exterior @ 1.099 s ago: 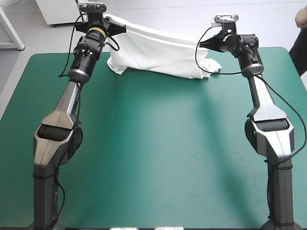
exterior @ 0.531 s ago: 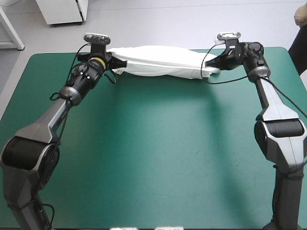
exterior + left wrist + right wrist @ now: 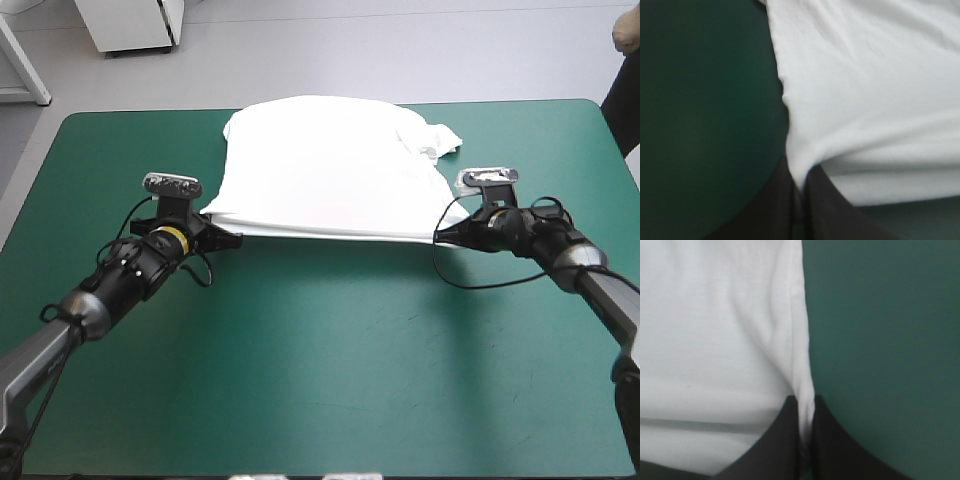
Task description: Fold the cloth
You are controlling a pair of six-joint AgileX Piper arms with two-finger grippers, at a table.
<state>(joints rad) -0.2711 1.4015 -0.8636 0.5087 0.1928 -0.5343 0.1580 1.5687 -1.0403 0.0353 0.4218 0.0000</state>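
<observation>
The white T-shirt (image 3: pixel 325 165) lies spread over the far half of the teal-green table, its near hem held slightly off the cover. My left gripper (image 3: pixel 232 239) is shut on the hem's left corner, and my right gripper (image 3: pixel 441 235) is shut on the right corner. In the left wrist view the black fingers (image 3: pixel 780 205) meet in a point with the T-shirt (image 3: pixel 870 90) pinched between them. In the right wrist view the T-shirt (image 3: pixel 715 335) edge runs straight into the closed fingers (image 3: pixel 785 440). A sleeve (image 3: pixel 438 137) bunches at the far right of the cloth.
Bare teal-green cover (image 3: pixel 330 360) stretches from the hem to the near edge. A person's sleeve and hand (image 3: pixel 626 70) show beyond the table's far right corner.
Both arms have come down and pulled toward the near side. The T-shirt, earlier hanging bunched between the raised grippers at the far edge, now lies spread flat.
</observation>
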